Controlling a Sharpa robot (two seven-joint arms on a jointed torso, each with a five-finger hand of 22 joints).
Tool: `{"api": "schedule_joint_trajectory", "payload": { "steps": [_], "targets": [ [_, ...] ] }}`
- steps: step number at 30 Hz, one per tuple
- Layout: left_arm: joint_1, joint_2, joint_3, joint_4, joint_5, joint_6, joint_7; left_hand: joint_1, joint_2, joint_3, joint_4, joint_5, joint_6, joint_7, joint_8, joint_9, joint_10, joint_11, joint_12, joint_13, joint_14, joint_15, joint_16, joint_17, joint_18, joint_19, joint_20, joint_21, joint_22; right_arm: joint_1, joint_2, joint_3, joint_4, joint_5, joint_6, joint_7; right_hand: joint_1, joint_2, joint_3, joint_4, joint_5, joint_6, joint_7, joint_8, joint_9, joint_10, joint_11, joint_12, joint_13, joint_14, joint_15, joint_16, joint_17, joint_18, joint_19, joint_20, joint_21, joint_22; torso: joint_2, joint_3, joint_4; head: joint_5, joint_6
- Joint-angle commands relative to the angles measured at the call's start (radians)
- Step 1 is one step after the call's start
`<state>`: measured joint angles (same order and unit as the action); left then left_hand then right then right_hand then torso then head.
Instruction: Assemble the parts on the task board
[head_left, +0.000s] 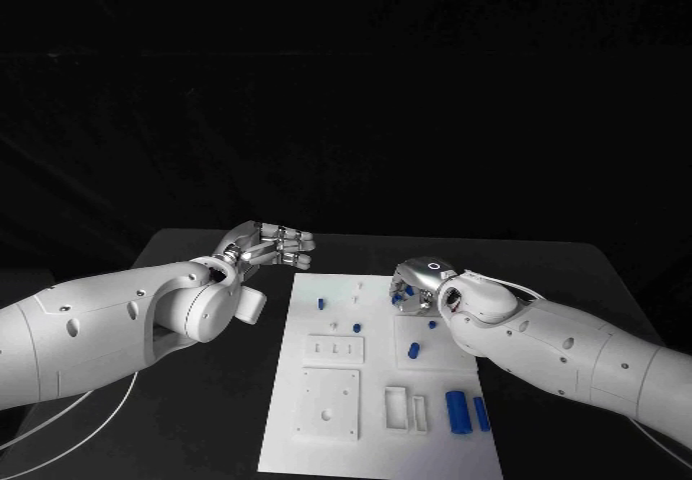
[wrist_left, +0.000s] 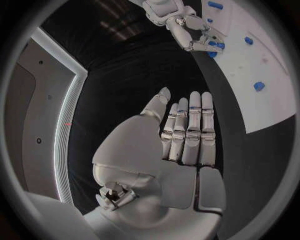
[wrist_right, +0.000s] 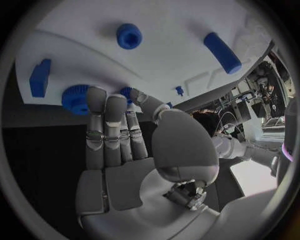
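While the left robot hand (head_left: 271, 245) is hovering released beside the task board (head_left: 378, 440), we are seeing the right robot hand (head_left: 414, 283) touching a blue gear (wrist_right: 76, 98), grasp unclear.

Glossy white rounded arm shells with small dark screw holes, silver segmented hands (head_left: 270, 245), perhaps a thin pale cable trailing.
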<state>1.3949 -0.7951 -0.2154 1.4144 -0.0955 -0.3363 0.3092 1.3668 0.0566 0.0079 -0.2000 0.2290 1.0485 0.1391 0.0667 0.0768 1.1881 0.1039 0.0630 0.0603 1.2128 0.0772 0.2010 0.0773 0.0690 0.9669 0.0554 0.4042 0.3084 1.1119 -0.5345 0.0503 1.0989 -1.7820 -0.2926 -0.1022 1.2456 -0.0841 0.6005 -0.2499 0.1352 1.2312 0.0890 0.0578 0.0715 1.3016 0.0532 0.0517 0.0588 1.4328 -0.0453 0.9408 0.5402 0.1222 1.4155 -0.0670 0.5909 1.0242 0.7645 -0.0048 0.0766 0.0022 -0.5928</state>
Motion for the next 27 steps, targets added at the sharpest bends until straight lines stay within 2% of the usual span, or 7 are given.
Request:
{"api": "schedule_joint_trajectory", "payload": {
  "steps": [1, 5, 9, 18, 22, 24, 27],
  "targets": [
    [0.001, 0.003, 0.001, 0.0, -0.003, 0.013, 0.006, -0.011, -0.002, 0.0, 0.008, -0.006, -0.005, -0.001, -0.004, 0.001, -0.006, 0.001, -0.002, -0.001, -0.008, 0.0, -0.007, -0.001, 0.005, 0.008, 0.001, -0.003, -0.001, 0.001, -0.002, 0.0, 0.021, -0.021, -0.094, -0.039, 0.009, -0.001, 0.013, 0.003, -0.006, 0.01, -0.002, 0.007, -0.001, 0.03, -0.021, 0.007, 0.003, 0.002, -0.009, 0.002, 0.001, -0.004, -0.002, -0.01, 0.009, 0.018, 0.002, -0.0006, 0.0, 0.004, 0.006],
    [0.001, 0.005, 0.001, -0.001, -0.003, 0.013, 0.006, -0.011, -0.002, 0.0, 0.008, -0.006, -0.005, -0.001, -0.004, 0.001, -0.006, 0.001, -0.002, -0.001, -0.008, 0.0, -0.007, -0.001, 0.005, 0.008, 0.001, -0.003, -0.001, 0.006, 0.007, 0.002, 0.031, -0.028, -0.128, -0.054, 0.011, -0.007, 0.024, 0.008, -0.005, 0.014, -0.003, 0.006, -0.001, 0.032, -0.022, 0.007, 0.003, 0.002, -0.01, 0.002, 0.001, -0.005, -0.002, -0.011, 0.01, 0.04, 0.004, -0.0008, 0.0009, 0.006, 0.012],
    [0.001, 0.008, 0.001, -0.002, -0.003, 0.013, 0.006, -0.011, -0.002, 0.0, 0.008, -0.006, -0.005, -0.001, -0.004, 0.001, -0.006, 0.001, -0.002, -0.001, -0.008, 0.0, -0.007, -0.001, 0.005, 0.008, 0.001, -0.003, -0.001, 0.011, 0.031, 0.002, 0.024, -0.044, -0.148, -0.065, 0.013, -0.013, 0.032, 0.013, 0.0, 0.017, -0.004, 0.006, -0.001, 0.034, -0.022, 0.007, 0.003, 0.002, -0.011, 0.002, 0.002, -0.004, 0.002, -0.012, -0.003, 0.066, 0.006, -0.0008, 0.002, 0.007, 0.013],
    [0.001, 0.014, 0.001, -0.004, -0.003, 0.013, 0.007, -0.011, -0.002, 0.0, 0.01, -0.005, -0.007, -0.001, -0.004, 0.001, -0.006, 0.001, -0.002, -0.001, -0.008, 0.0, -0.007, -0.002, 0.005, 0.01, 0.002, -0.006, -0.003, 0.019, 0.087, 0.003, 0.001, -0.073, -0.164, -0.089, 0.014, -0.017, 0.039, 0.017, 0.0, 0.019, -0.004, 0.006, -0.001, 0.035, -0.022, 0.007, 0.002, 0.002, -0.012, 0.003, 0.002, -0.004, 0.013, -0.012, -0.032, 0.103, 0.009, -0.001, 0.0042, 0.01, 0.019],
    [0.001, 0.017, 0.001, -0.004, -0.003, 0.013, 0.007, -0.011, -0.002, 0.0, 0.01, -0.005, -0.007, -0.001, -0.004, 0.001, -0.006, 0.001, -0.002, -0.001, -0.008, 0.0, -0.007, -0.002, 0.005, 0.01, 0.002, -0.006, -0.003, 0.021, 0.107, 0.003, -0.014, -0.081, -0.165, -0.098, 0.014, -0.017, 0.039, 0.017, 0.0, 0.019, -0.004, 0.006, -0.001, 0.035, -0.022, 0.007, 0.002, 0.002, -0.012, 0.003, 0.002, -0.004, 0.013, -0.012, -0.032, 0.103, 0.01, -0.0028, 0.0067, 0.011, 0.021],
    [0.001, 0.02, 0.001, -0.004, -0.003, 0.013, 0.007, -0.011, -0.002, 0.0, 0.01, -0.005, -0.007, -0.001, -0.004, 0.001, -0.006, 0.001, -0.002, -0.001, -0.008, 0.0, -0.007, -0.002, 0.005, 0.01, 0.002, -0.006, -0.003, 0.021, 0.12, 0.003, -0.026, -0.087, -0.163, -0.105, 0.013, -0.018, 0.041, 0.017, 0.0, 0.019, -0.004, 0.006, -0.002, 0.035, -0.022, 0.007, 0.002, 0.002, -0.012, 0.002, 0.001, -0.004, 0.021, -0.013, -0.057, 0.127, 0.012, -0.0016, 0.0065, 0.014, 0.022],
    [0.002, 0.023, 0.001, -0.005, -0.003, 0.014, 0.007, -0.011, -0.002, 0.0, 0.01, -0.005, -0.007, -0.001, -0.004, 0.001, -0.006, 0.001, -0.002, -0.001, -0.008, 0.0, -0.007, -0.002, 0.005, 0.01, 0.002, -0.006, -0.003, 0.021, 0.133, 0.003, -0.039, -0.093, -0.161, -0.115, 0.013, -0.018, 0.041, 0.016, -0.003, 0.019, -0.004, 0.006, -0.002, 0.034, -0.022, 0.007, 0.002, 0.002, -0.012, 0.001, 0.0, -0.004, 0.026, -0.012, -0.073, 0.141, 0.013, -0.0038, 0.0108, 0.014, 0.025]
  ]
}}
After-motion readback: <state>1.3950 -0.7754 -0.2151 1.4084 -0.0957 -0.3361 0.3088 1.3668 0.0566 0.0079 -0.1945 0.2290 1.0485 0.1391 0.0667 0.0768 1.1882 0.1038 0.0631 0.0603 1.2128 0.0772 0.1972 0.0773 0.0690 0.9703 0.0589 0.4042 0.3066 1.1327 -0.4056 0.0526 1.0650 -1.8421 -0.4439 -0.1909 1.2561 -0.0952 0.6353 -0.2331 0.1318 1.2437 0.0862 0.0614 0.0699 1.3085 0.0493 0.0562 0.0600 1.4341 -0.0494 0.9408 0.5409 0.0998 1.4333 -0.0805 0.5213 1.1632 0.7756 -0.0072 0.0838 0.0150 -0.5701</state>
